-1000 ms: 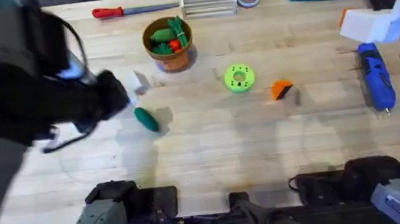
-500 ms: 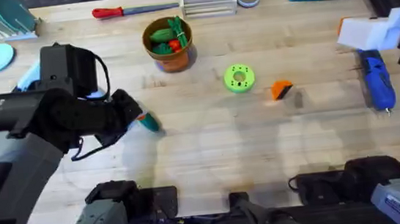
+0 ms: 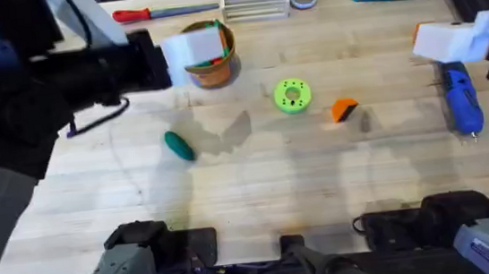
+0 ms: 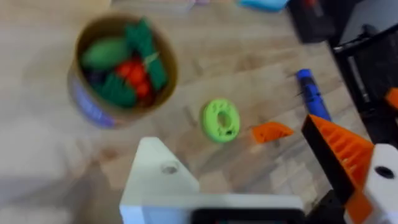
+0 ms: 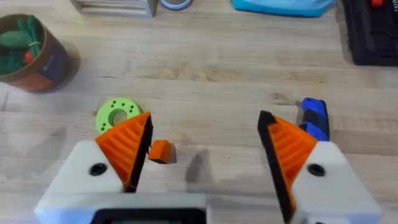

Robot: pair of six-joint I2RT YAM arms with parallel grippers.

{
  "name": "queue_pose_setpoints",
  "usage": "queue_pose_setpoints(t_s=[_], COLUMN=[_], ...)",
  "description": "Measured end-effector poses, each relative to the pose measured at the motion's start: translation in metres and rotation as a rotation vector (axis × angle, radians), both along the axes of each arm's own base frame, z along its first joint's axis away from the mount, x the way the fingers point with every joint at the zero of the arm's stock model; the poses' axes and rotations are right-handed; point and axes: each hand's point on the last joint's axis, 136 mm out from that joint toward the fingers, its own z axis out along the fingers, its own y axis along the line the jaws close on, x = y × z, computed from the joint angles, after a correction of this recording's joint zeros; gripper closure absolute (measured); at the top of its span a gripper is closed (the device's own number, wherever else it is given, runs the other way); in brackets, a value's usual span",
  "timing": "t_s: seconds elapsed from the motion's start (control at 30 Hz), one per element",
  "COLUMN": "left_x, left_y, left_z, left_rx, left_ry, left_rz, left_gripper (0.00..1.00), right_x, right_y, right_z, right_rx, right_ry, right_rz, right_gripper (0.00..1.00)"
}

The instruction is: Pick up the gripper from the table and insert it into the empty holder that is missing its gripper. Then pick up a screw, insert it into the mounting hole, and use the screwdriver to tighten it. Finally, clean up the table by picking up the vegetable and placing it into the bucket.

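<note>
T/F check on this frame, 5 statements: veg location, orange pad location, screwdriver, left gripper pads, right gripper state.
1. The vegetable is already inside the bucket. False: it lies on the table, apart from the bucket.
2. The orange pad lies on the table beside the lime-green ring. True.
3. The right gripper is shut on the screwdriver. False: its jaws are open and empty; the screwdriver lies on the table.
4. In the left wrist view, the left gripper has one finger with an orange pad and one bare white holder. True.
5. The bucket holds green and red toy produce. True.
</note>
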Motion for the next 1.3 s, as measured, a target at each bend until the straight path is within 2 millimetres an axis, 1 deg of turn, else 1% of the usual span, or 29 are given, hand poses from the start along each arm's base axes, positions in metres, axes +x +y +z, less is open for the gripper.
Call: queue_pose_setpoints(t_s=[0.03, 0.1, 0.33, 0.47, 0.57, 0.7, 0.8, 0.87, 0.97, 1.03, 1.1, 1.17, 1.3], left_x=[0.003, 0.004, 0.001, 0.008, 0.018, 0.02, 0.012, 0.003, -0.02, -0.037, -0.053, -0.064, -0.072], left_y=[-0.003, -0.006, -0.01, -0.003, -0.001, -0.002, 0.0, 0.001, 0.002, 0.002, 0.003, 0.004, 0.008], left_z=[0.008, 0.016, 0.018, 0.019, 0.03, 0.047, 0.059, 0.068, 0.077, 0.079, 0.077, 0.071, 0.05], left_rx=[-0.007, -0.02, -0.056, -0.03, 0.02, 0.107, 0.157, 0.18, 0.2, 0.207, 0.212, 0.215, 0.223], left_ry=[-0.043, -0.079, -0.055, -0.08, -0.182, -0.333, -0.411, -0.465, -0.547, -0.601, -0.649, -0.682, -0.735], left_rz=[-0.02, -0.044, -0.052, -0.011, -0.007, -0.04, -0.041, -0.034, -0.026, -0.024, -0.017, -0.01, 0.014], left_gripper=[0.006, 0.006, 0.007, 0.006, 0.006, 0.007, 0.006, 0.006, 0.006, 0.006, 0.008, 0.007, 0.007], right_x=[0.0, 0.0, 0.0, 0.0, 0.0, 0.0, 0.0, 0.0, 0.0, 0.0, 0.0, 0.0, 0.0], right_y=[0.0, 0.0, 0.0, 0.0, 0.0, 0.0, 0.0, 0.0, 0.0, 0.0, 0.0, 0.0, 0.0], right_z=[0.0, 0.0, 0.0, 0.0, 0.0, 0.0, 0.0, 0.0, 0.0, 0.0, 0.0, 0.0, 0.0], right_rx=[0.0, 0.0, 0.0, 0.0, 0.0, 0.0, 0.0, 0.0, 0.0, 0.0, 0.0, 0.0, 0.0], right_ry=[0.0, 0.0, 0.0, 0.0, 0.0, 0.0, 0.0, 0.0, 0.0, 0.001, 0.0, 0.0, 0.0], right_rz=[0.0, 0.0, 0.0, 0.0, 0.0, 0.0, 0.0, 0.0, 0.0, 0.0, 0.0, 0.0, 0.0], right_gripper=[0.01, 0.01, 0.01, 0.01, 0.01, 0.01, 0.01, 0.01, 0.01, 0.009, 0.01, 0.01, 0.01])
